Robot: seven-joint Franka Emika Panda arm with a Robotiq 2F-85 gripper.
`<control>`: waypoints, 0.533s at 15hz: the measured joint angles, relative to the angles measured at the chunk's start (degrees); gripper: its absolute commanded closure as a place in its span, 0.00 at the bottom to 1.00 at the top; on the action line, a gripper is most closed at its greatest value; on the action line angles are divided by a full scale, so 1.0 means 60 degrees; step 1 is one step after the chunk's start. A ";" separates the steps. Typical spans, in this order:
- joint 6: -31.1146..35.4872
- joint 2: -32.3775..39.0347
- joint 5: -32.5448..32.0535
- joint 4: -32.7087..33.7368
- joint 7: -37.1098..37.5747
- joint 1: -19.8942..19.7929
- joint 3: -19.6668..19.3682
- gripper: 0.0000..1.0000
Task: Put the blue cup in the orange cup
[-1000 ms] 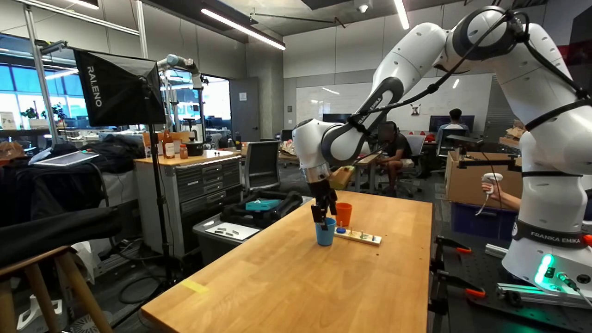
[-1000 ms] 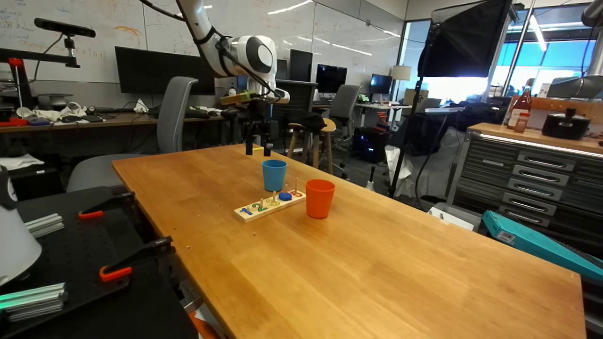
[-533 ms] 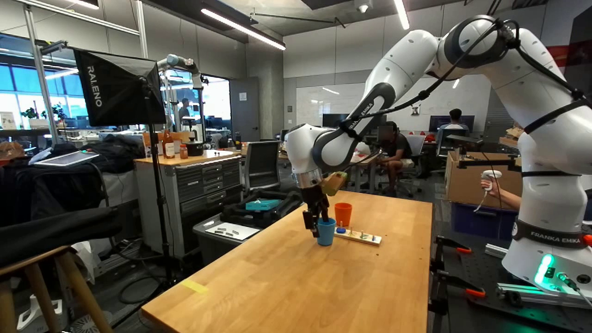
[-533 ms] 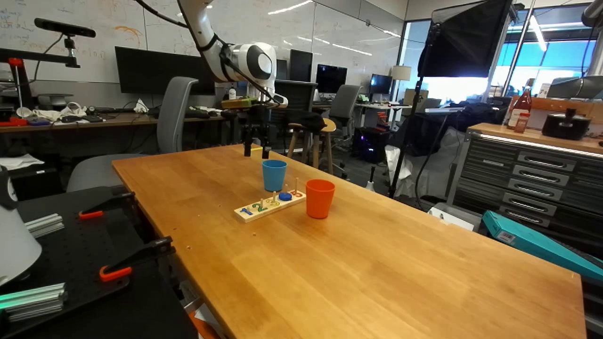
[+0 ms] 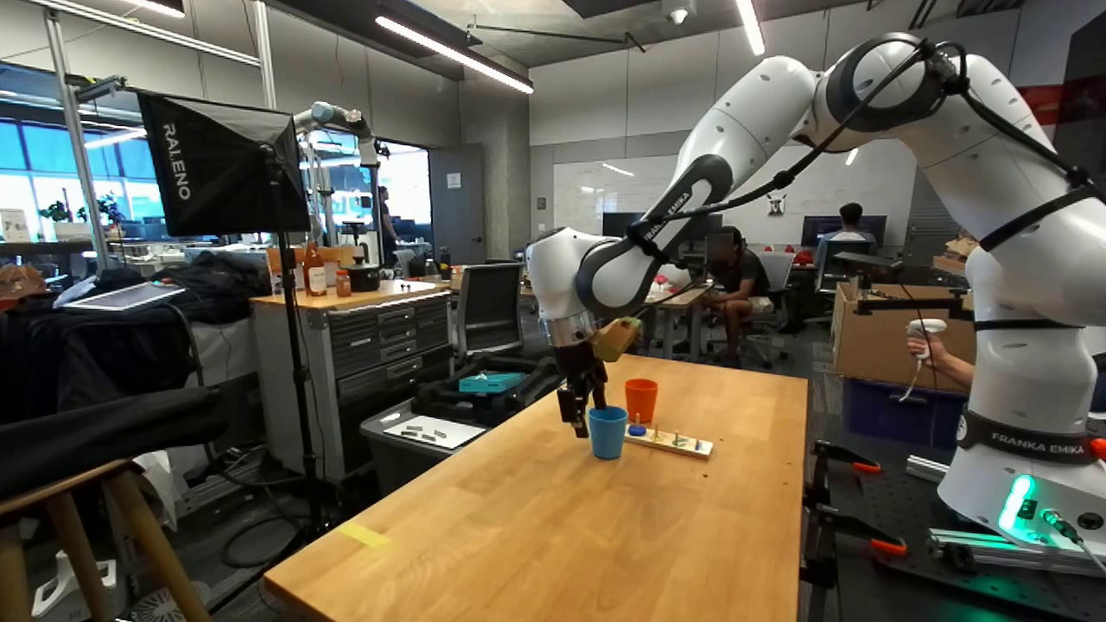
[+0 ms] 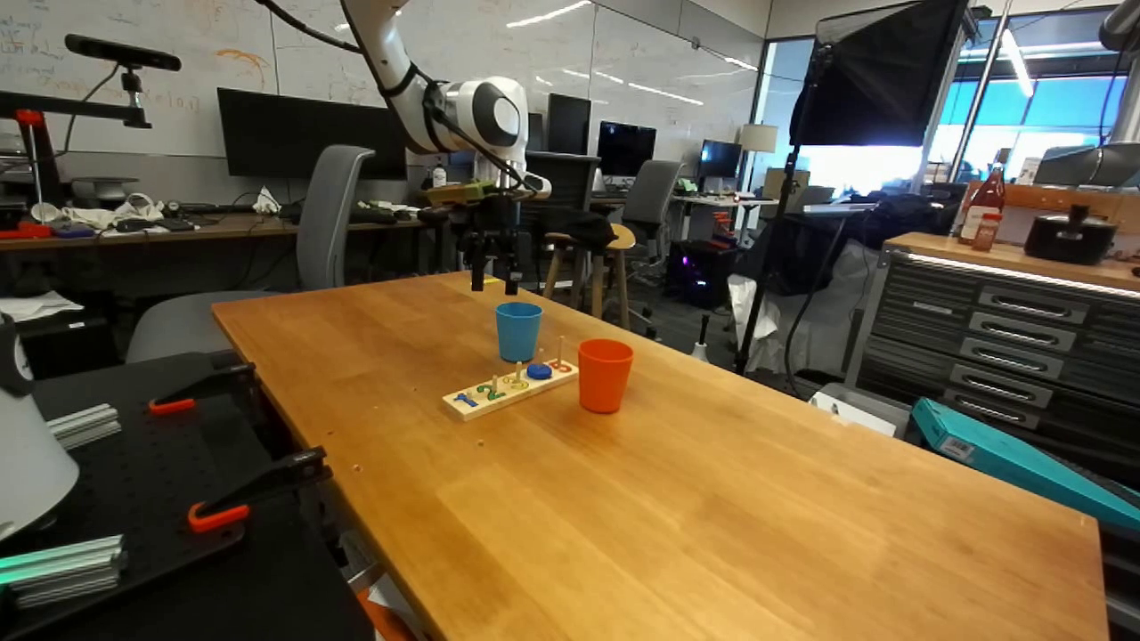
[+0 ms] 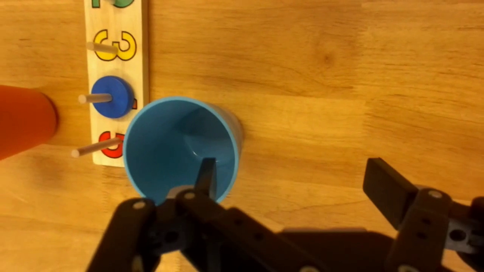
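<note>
The fingers [image 7: 389, 192] are spread apart near the blue cup [image 6: 518, 332], toward the edge of the desk [image 5: 657, 536] opposite the base [image 5: 1032, 484].

One blue cup [image 6: 518, 334], one orange cup [image 6: 606, 378]: that makes two out there!
Next up come one tabletop [image 6: 757, 499], one number board [image 7: 113, 68], one blue disc [image 7: 120, 94], and in the wrist view the pegs [image 7: 99, 146] run to three in full, a fourth clipped at the top edge. Here's the pincer [image 7: 294, 175], just one, showing two fingers [image 7: 389, 189]. Both exterior views bring two orange-tipped clamps [image 6: 267, 483], one softbox [image 5: 229, 168], one drawer cabinet [image 5: 371, 345]. And in an exterior view it's three people [image 5: 745, 278], plus one nearer hand [image 5: 935, 356] with one white controller [image 5: 927, 326].
</note>
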 measured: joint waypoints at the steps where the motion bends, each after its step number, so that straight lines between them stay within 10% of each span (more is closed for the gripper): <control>1: -0.0004 -0.0002 0.0000 -0.0001 0.0000 0.0056 -0.0008 0.00; 8: -0.0069 -0.0002 -0.0001 -0.0097 0.0001 0.0313 -0.0063 0.00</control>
